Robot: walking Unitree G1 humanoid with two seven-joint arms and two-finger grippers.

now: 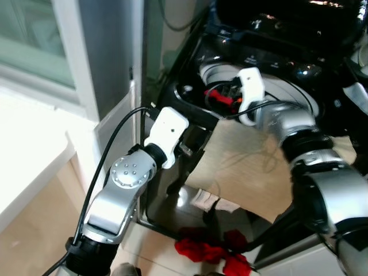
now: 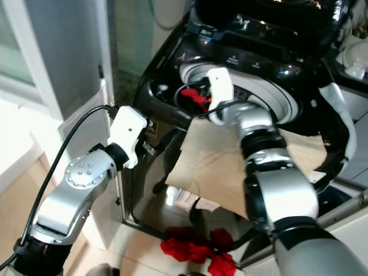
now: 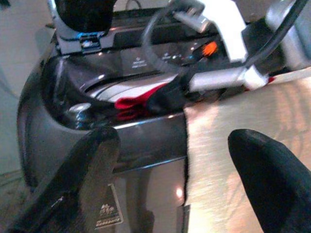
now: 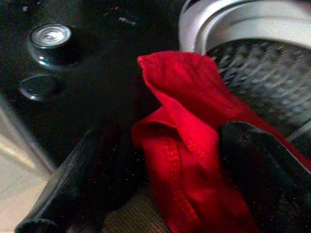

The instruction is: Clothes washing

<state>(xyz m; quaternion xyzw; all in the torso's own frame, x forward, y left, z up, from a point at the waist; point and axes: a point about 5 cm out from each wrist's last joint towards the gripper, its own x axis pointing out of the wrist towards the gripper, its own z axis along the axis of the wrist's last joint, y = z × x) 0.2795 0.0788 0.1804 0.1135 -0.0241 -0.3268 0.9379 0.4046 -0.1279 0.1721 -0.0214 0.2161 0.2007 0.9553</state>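
A black top-loading washing machine stands in front of me with its lid up and the silver drum rim showing. My right gripper reaches over the machine's top edge beside the drum, shut on a red cloth that bunches between its fingers; the same red cloth is seen at the drum's left side. My left gripper is open and holds nothing, close to the machine's front left corner. A tan cloth hangs over the machine's front, under my right arm.
More red clothes lie on the floor at the foot of the machine. A white ledge and window frame stand on the left. A white object sits at the far right.
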